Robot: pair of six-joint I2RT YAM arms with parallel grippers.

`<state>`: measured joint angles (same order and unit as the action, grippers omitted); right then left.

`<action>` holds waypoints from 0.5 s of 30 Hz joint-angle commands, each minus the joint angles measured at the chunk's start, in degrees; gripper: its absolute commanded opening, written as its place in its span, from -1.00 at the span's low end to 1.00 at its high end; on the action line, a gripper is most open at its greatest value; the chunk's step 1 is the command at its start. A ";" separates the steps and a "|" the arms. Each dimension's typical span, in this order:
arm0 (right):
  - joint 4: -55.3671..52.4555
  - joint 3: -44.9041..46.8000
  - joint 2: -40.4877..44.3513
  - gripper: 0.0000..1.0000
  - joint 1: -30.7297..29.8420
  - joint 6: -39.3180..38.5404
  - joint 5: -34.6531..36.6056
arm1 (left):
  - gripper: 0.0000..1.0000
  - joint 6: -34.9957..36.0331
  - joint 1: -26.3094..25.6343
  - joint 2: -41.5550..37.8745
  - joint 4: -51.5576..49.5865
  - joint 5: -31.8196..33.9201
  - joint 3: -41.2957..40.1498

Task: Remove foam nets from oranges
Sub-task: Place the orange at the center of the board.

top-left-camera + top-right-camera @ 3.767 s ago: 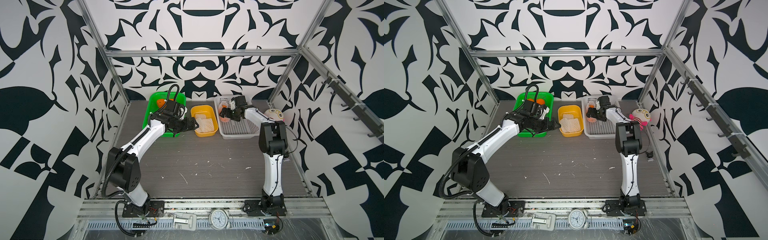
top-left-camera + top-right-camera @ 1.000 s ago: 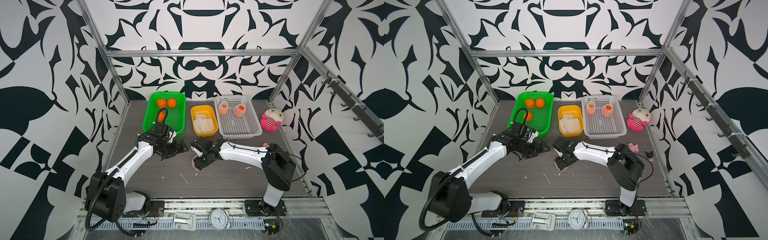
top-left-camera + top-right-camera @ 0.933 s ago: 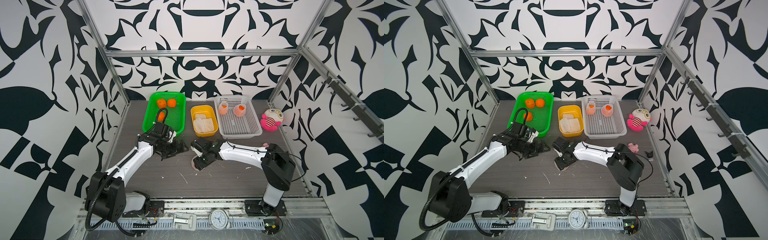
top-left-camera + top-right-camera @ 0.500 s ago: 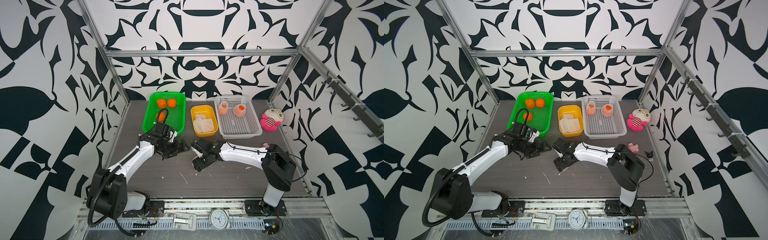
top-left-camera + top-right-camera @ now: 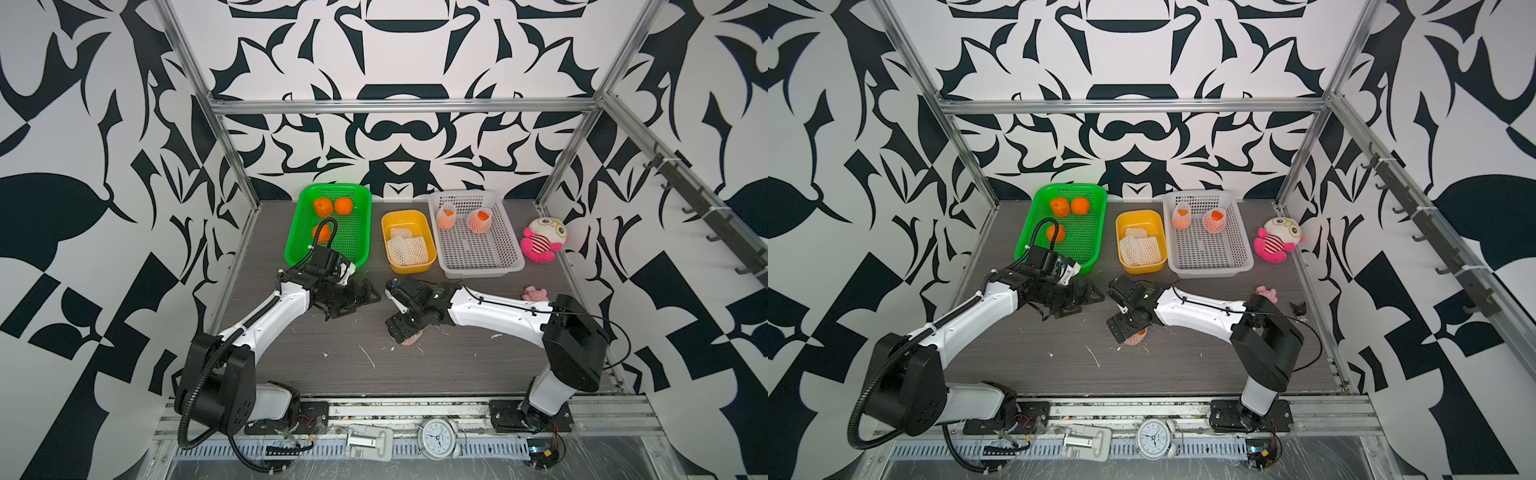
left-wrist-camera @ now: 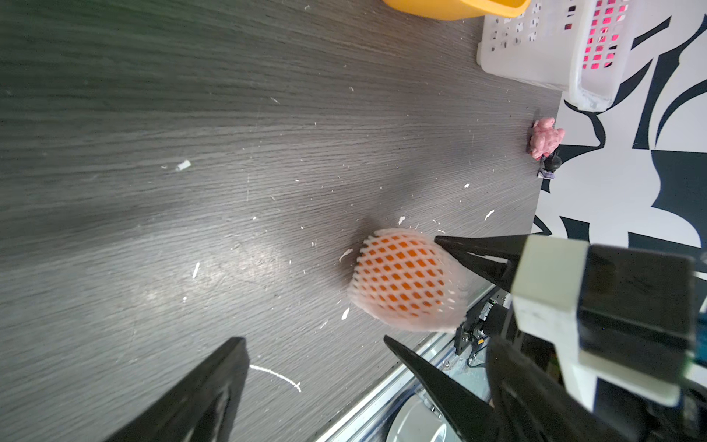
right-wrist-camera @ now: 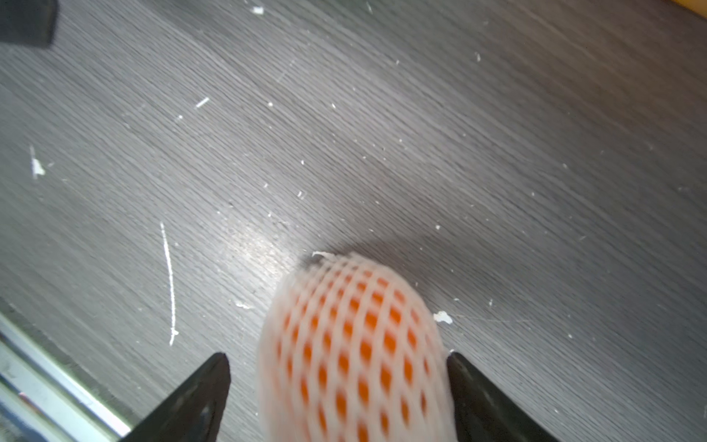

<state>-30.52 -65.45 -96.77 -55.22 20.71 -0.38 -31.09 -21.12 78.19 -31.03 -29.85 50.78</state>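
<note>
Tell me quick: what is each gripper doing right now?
Left gripper: open, holding nothing.
Right gripper: open, straddling the netted orange, not gripping it.

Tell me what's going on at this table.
A two-armed robot is stripping foam nets off oranges. The right gripper stands open astride a netted orange on the table; the left gripper hangs open and empty nearby. Three bare oranges sit in the green basket, flattened nets in the yellow tub, and two netted ones wait in the white basket.

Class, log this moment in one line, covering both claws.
right claw: open, straddling netted orange on table | left claw: open, empty
</note>
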 commanded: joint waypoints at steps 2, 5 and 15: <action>-0.46 0.32 2.38 0.83 -0.33 -0.23 3.02 | 0.99 -0.32 0.21 0.87 0.29 -1.38 -1.10; -0.42 1.26 4.20 0.84 -0.41 -0.09 3.40 | 0.99 -0.30 0.26 0.49 0.31 -1.55 -1.21; 10.85 12.35 17.78 0.97 -0.39 -4.75 1.67 | 1.00 -1.44 0.10 -0.87 9.81 -19.85 -7.51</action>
<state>-25.93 -56.58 -83.29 -55.29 18.39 1.52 -31.73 -21.08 78.26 -25.47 -40.29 45.04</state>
